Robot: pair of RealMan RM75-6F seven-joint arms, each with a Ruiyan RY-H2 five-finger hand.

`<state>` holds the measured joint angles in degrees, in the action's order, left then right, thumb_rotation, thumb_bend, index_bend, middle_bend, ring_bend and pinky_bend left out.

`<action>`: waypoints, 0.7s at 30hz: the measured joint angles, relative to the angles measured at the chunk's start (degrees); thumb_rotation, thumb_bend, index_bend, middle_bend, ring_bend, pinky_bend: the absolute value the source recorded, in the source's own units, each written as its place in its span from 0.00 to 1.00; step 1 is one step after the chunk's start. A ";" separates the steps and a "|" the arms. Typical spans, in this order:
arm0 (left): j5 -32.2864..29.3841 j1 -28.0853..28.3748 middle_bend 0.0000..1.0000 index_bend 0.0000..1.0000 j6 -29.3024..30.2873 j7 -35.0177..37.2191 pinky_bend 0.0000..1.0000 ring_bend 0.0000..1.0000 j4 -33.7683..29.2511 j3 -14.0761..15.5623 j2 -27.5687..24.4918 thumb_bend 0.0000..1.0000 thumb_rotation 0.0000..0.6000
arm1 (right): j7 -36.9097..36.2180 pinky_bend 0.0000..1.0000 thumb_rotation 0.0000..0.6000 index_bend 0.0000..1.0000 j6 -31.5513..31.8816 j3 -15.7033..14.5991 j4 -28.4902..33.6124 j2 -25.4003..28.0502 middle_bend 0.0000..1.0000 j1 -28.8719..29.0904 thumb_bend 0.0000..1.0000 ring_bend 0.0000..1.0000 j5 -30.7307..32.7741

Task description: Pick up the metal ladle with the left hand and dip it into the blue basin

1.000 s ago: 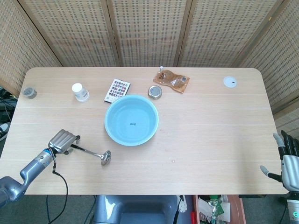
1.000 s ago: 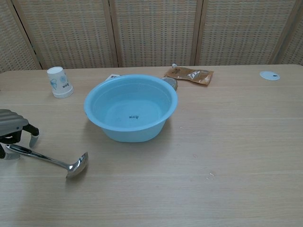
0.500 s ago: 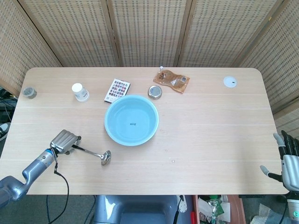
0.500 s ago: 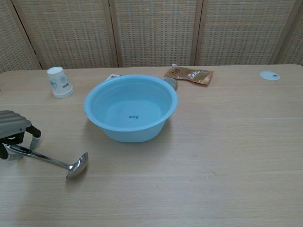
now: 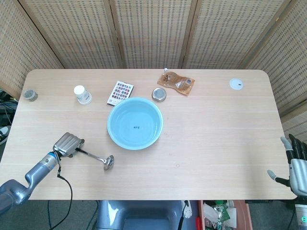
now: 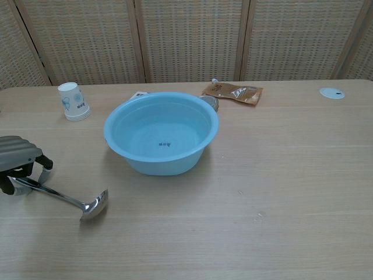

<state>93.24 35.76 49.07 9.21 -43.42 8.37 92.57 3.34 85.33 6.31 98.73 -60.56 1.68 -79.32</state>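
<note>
Left hand (image 5: 67, 143) curling over ladle (image 5: 96, 157) handle near table's (image 5: 216, 134) front-left edge, bowl end lying short of basin (image 5: 135, 123).
Grip closure: can't tell. Only head view is showing right hand (image 5: 296, 165), fingers spread.

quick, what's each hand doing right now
Left hand: fingers curled around the handle end of the metal ladle, whose bowl rests on the table.
Right hand: open, holding nothing, at the table's edge.

Along the table's far side sit a paper cup (image 5: 82, 94), card (image 5: 120, 92), tin (image 5: 159, 94), brown pouch (image 5: 176, 83) and white disc (image 5: 235, 84).
</note>
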 measured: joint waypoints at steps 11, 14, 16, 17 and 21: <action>-0.52 0.18 1.00 0.86 -0.13 -1.20 1.00 1.00 -1.23 -0.30 -0.26 0.44 1.00 | -0.31 0.00 1.00 0.00 0.20 -0.07 0.29 0.21 0.00 -0.09 0.00 0.00 -0.13; -0.45 0.14 1.00 0.92 1.09 -0.94 1.00 1.00 -2.00 -0.52 -0.90 0.47 1.00 | -0.41 0.00 1.00 0.00 0.30 -0.06 0.29 0.26 0.00 -0.14 0.00 0.00 -0.15; -0.37 0.09 1.00 0.95 2.06 -0.90 1.00 1.00 -2.70 -0.69 -1.46 0.48 1.00 | -0.52 0.00 1.00 0.00 0.32 -0.11 0.27 0.28 0.00 -0.18 0.00 0.00 -0.21; -0.32 0.06 1.00 0.96 2.75 -0.89 1.00 1.00 -3.34 -0.84 -1.94 0.49 1.00 | -0.56 0.00 1.00 0.00 0.33 -0.14 0.26 0.30 0.00 -0.19 0.00 0.00 -0.28; -0.22 0.01 1.00 0.97 5.23 -1.03 1.00 1.00 -6.51 -1.51 -4.23 0.49 1.00 | -0.63 0.00 1.00 0.00 0.45 -0.20 0.40 0.39 0.00 -0.22 0.00 0.00 -0.51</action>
<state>93.02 35.77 54.31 8.18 -49.93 6.86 88.34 2.71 85.78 6.11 99.13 -60.17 1.46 -79.83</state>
